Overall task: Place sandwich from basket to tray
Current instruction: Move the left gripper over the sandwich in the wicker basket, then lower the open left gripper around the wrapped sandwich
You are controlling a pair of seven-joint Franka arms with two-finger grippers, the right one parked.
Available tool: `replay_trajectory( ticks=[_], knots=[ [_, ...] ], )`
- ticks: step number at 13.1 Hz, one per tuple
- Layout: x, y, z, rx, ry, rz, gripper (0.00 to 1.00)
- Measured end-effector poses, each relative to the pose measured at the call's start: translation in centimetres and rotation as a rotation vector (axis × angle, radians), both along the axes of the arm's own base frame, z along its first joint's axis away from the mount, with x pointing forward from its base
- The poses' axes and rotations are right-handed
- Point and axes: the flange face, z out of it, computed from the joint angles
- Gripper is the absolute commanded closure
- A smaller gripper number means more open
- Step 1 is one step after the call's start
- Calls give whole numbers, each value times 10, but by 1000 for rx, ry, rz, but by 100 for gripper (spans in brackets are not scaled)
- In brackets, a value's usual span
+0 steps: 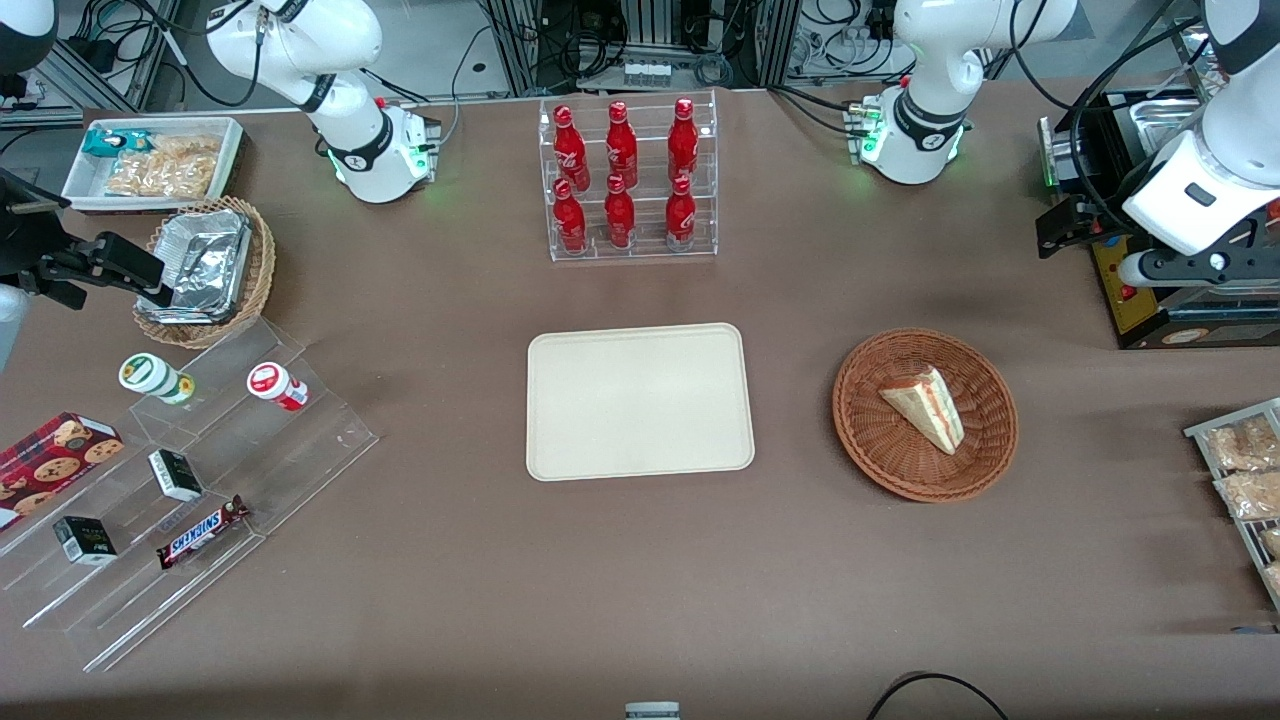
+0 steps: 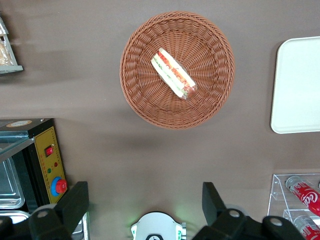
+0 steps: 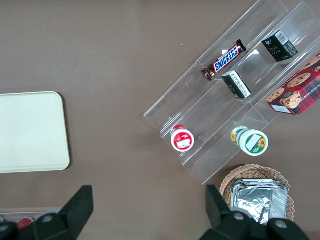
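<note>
While the sandwich (image 1: 926,407) is lying inside the basket (image 1: 925,480), nothing of the task is showing as done. The wedge is resting near the basket's middle, flat on the weave, with nothing touching it. The tray (image 1: 640,402) is sitting bare on the bench (image 1: 640,580), beside the basket toward the parked arm's end and well apart from its rim.

All steps are looking to be ahead: descent to the basket, grasp, lift, carry to the tray, release.

The pincer (image 2: 145,205) is hanging high above the bench, farther from the front camera than the basket and clear of its rim. Its two fingers (image 2: 75,202) are standing wide apart, holding nothing.

What the views are giving:
- The wrist view is showing the sandwich's cut edge, with red and green filling between pale bread; the front view is showing mostly the bread face with a thin red line along one side.
- The wrist view is settling the pincer's spread; in the front view the working arm is appearing above the grey machine (image 1: 1150,300), at the working arm's end of the bench, with its fingers hard to read.
- The front view is giving the whole layout: the bottle rack (image 1: 628,180) farther from the camera than the tray, and the full gap from basket to tray. The wrist view is catching only one end of the tray (image 2: 299,85).
</note>
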Motion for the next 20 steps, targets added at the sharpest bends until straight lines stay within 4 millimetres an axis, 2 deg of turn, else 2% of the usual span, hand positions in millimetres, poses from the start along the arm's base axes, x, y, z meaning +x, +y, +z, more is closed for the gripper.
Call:
replay_trajectory(
  ticks=[3, 5, 7, 10, 15, 17, 20],
  knots=[
    [3, 0, -6, -1, 6, -3, 0],
    [9, -2, -26, 0, 45, -8, 0],
    [16, -8, -59, 1, 82, -20, 0],
    [25, -13, -118, -3, 67, -32, 0],
    [16, -14, -209, -13, -18, -30, 0],
    [10, -15, -231, -9, -52, 31, 0],
    [9, -32, -246, 7, -81, 205, 0]
  ],
)
